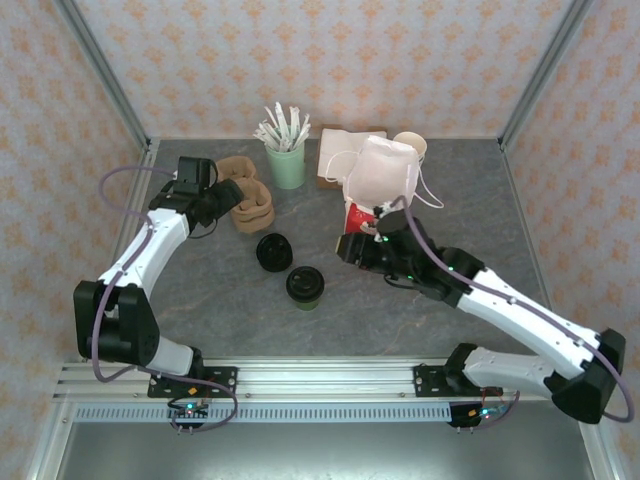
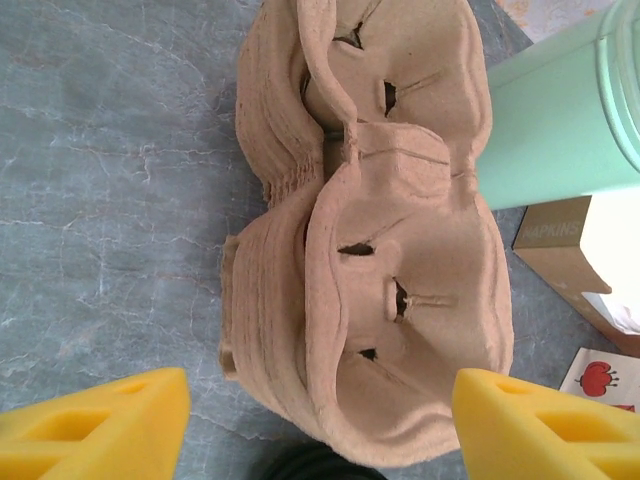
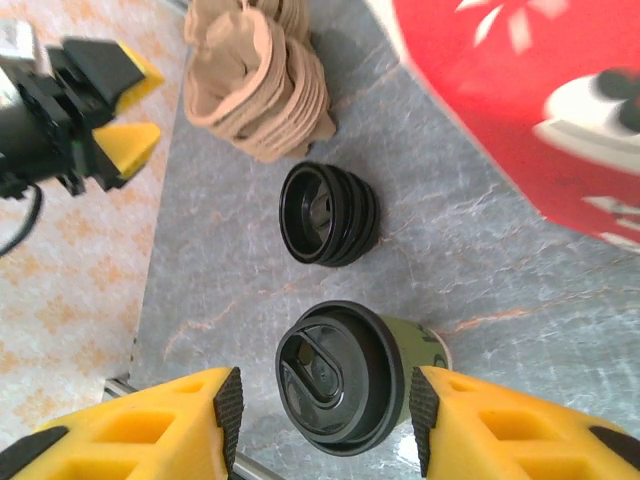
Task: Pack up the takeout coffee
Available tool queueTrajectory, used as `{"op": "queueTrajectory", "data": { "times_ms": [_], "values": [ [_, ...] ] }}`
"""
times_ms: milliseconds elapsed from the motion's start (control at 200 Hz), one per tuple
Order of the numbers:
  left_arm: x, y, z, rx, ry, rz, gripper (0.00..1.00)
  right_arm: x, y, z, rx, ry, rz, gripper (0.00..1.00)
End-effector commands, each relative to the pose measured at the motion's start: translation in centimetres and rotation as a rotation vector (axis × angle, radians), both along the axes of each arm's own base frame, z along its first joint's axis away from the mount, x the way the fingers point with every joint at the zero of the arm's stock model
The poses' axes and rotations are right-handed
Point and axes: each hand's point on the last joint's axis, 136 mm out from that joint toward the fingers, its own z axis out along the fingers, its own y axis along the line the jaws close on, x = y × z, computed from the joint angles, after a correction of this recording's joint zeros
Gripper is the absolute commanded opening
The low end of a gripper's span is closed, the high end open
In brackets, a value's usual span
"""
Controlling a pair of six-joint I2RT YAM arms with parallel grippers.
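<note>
We found the takeout coffee (image 1: pixel 305 285) standing upright on the grey tabletop (image 1: pixel 200 310), just beside a stack of loose black lids (image 1: pixel 273 252). The right end effector (image 3: pixel 322 402) hung beside the red bag, released, its yellow fingers (image 3: pixel 150 420) partly open and away from the lid. The left end effector (image 2: pixel 320 420) was also released, empty, facing the stack of brown cup carriers (image 2: pixel 390 250).
</note>
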Motion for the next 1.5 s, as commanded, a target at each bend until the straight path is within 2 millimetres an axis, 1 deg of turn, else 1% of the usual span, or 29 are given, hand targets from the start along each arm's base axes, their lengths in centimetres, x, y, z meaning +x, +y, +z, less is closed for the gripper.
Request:
{"op": "queueTrajectory", "data": {
  "times_ms": [0, 130, 335, 465, 651, 836, 961, 1031, 1091, 1216, 1311, 1406, 1496],
  "values": [
    [1.8, 0.1, 1.5, -0.039, -0.065, 0.0, 0.68, -0.7, -2.2, 0.1, -0.036, -0.011, -0.005, 0.5],
    [2.5, -0.2, 0.9, -0.049, -0.057, -0.011, 0.58, -1.2, -3.7, 1.2, -0.043, -0.035, -0.024, 0.5],
    [3.3, -0.6, -0.2, -0.071, -0.043, -0.024, 0.51, -1.5, -5.1, 2.0, -0.05, -0.057, -0.05, 0.5],
    [3.5, -0.8, -0.8, -0.078, -0.036, -0.029, 0.44, -1.5, -5.4, 2.1, -0.052, -0.059, -0.055, 0.5],
    [3.8, -0.9, -1.0, -0.08, -0.035, -0.03, 0.36, -1.5, -5.5, 2.1, -0.054, -0.06, -0.059, 0.5],
    [4.0, -1.2, -1.2, -0.096, -0.038, -0.033, 0.27, -1.4, -5.6, 2.2, -0.055, -0.063, -0.067, 0.5],
    [4.1, -1.7, -1.0, -0.114, -0.055, -0.027, 0.19, -1.4, -5.6, 2.7, -0.045, -0.068, -0.069, 0.51],
    [4.1, -2.0, -0.7, -0.124, -0.066, -0.027, 0.12, -1.4, -5.4, 3.4, -0.03, -0.075, -0.063, 0.51],
    [4.2, -2.2, -0.1, -0.129, -0.082, -0.026, 0.08, -1.4, -5.3, 4.0, -0.016, -0.083, -0.06, 0.51],
    [4.3, -2.3, 1.8, -0.138, -0.128, -0.019, 0.06, -1.5, -5.2, 5.1, 0.0, -0.103, -0.05, 0.51],
    [4.7, -2.3, 4.0, -0.141, -0.177, -0.021, 0.05, -1.5, -5.1, 5.8, 0.008, -0.117, -0.048, 0.54],
    [4.9, -2.5, 6.4, -0.145, -0.217, -0.035, 0.04, -1.5, -4.9, 6.6, 0.028, -0.134, -0.04, 0.54],
    [4.7, -2.5, 9.1, -0.143, -0.266, -0.046, 0.04, -1.5, -4.7, 7.2, 0.046, -0.149, -0.03, 0.53]
  ]
}}
